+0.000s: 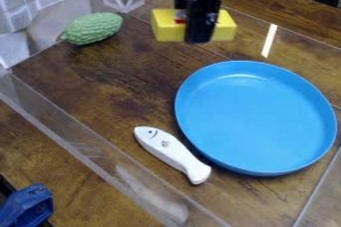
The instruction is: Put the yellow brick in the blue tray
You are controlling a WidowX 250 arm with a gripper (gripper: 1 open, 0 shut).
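The yellow brick hangs in the air above the far side of the table, with my black gripper shut on its middle from above, pointing straight down. The fingers cover the brick's centre; yellow ends show on both sides. The blue tray, a large round shallow plate, lies on the wooden table at the right, nearer the camera than the brick. Brick and gripper are up and to the left of the tray's far rim, not over it.
A green bumpy gourd-like object lies at the far left. A white fish-shaped toy lies in front of the tray's left side. Clear walls border the wooden table. A blue object sits at the bottom left corner.
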